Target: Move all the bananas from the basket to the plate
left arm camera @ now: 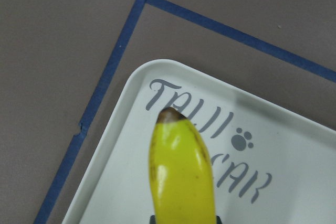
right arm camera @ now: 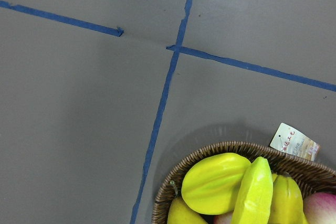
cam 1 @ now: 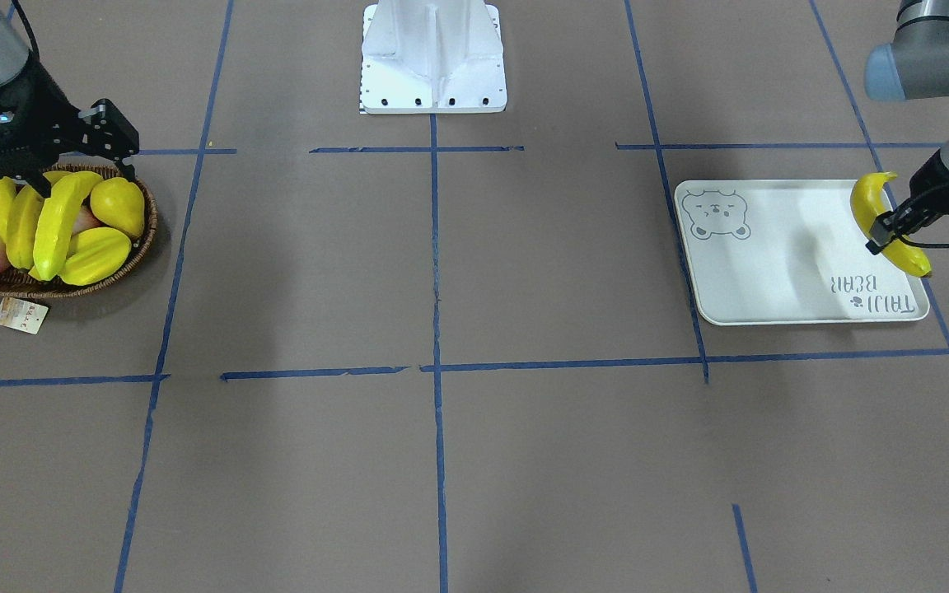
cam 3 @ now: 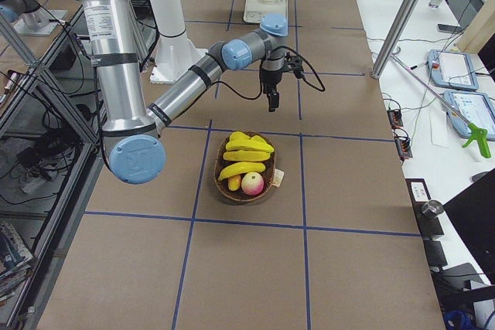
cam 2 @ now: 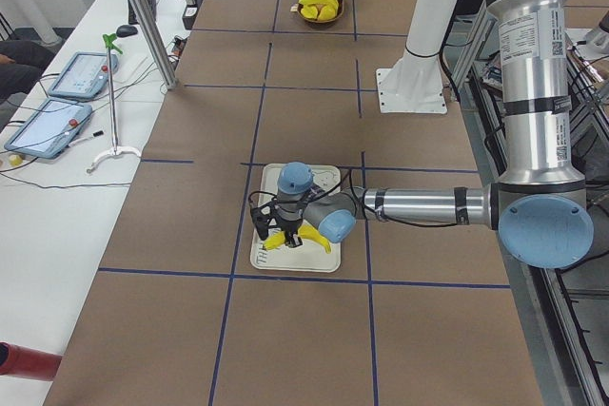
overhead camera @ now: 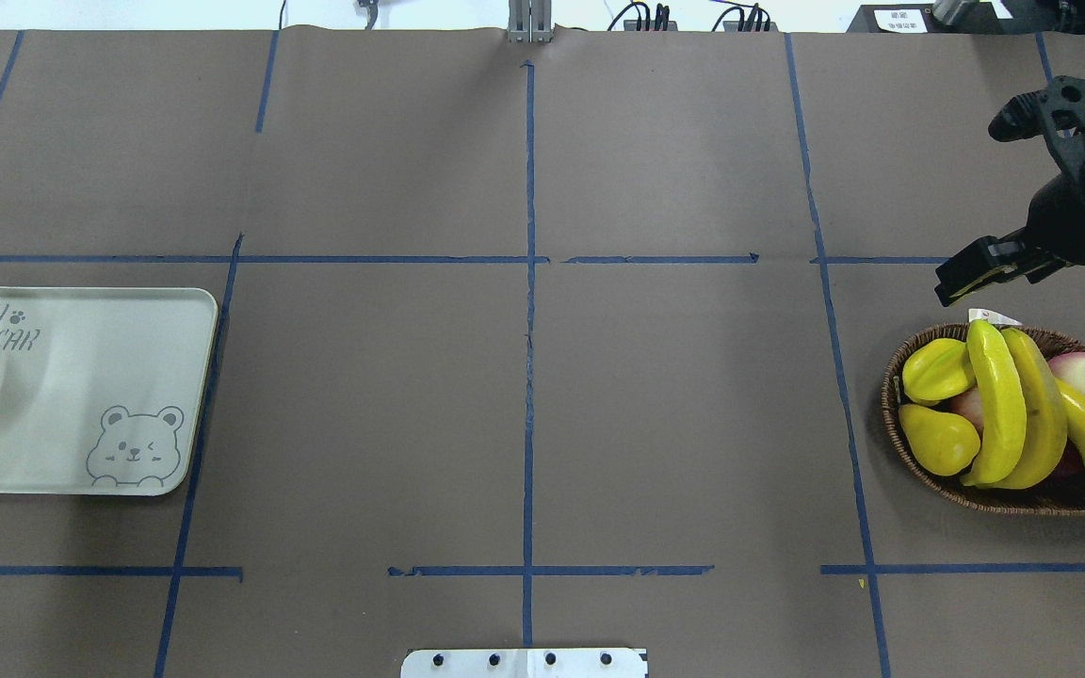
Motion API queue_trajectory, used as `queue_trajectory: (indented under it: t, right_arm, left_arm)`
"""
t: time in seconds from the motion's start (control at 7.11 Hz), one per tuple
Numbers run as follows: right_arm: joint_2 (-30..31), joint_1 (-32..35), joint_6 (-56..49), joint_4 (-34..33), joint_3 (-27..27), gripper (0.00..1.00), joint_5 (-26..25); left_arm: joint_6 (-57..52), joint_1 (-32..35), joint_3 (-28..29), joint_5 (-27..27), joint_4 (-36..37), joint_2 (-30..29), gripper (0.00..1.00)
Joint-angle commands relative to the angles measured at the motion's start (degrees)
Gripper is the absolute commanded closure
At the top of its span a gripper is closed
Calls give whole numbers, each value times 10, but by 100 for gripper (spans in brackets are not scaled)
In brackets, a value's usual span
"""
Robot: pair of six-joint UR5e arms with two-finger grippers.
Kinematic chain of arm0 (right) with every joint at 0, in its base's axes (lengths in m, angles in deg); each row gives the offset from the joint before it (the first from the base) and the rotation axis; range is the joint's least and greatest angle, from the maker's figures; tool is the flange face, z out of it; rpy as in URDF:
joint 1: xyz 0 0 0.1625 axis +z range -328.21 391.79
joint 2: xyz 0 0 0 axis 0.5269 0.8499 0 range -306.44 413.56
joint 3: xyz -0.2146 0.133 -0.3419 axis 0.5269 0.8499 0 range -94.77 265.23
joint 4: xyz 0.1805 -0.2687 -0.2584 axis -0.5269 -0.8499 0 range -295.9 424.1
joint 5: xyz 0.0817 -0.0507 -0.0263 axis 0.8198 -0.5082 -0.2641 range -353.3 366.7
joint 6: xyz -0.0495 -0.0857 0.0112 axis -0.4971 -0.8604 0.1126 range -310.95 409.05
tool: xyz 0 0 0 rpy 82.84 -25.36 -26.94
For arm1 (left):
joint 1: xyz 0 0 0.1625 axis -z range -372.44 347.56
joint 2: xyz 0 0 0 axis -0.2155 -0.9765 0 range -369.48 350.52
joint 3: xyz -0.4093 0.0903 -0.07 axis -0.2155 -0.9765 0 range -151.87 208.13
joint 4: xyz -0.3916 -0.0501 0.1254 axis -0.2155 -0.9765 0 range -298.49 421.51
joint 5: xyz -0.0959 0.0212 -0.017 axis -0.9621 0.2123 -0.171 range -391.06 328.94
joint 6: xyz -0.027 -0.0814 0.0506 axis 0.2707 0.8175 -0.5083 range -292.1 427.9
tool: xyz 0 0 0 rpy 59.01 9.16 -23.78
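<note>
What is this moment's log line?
left gripper: shut on banana over plate | right gripper: open near basket | basket: three bananas

Brown paper-covered surface (overhead camera: pixel 674 405) gridded with blue tape lines (overhead camera: pixel 529 377), white bear-printed plate (overhead camera: pixel 81 377) at left edge, wicker basket (overhead camera: pixel 995 501) with paper tag (cam 1: pixel 20 315) at right, white arm base (cam 1: pixel 433 58) mid near edge.
</note>
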Motion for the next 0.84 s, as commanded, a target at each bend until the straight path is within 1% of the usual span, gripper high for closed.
queue_trajectory:
  t: [0.0,0.28,0.42,0.56,0.7]
  right_arm:
    - [0,4,-4,0,1,0,2]
    - [0,5,-4,0,1,0,2]
    - [0,5,-4,0,1,0,2]
    - [0,5,-4,0,1,0,2]
    - [0,5,-4,0,1,0,2]
  left_arm:
    - [59,-1,42,18,-25,-36,100]
    - [53,0,83,20,-25,-71,100]
    - [22,5,102,20,-25,-74,87]
    - [-26,26,105,16,-22,-74,68]
    - [-67,35,101,14,-23,-72,2]
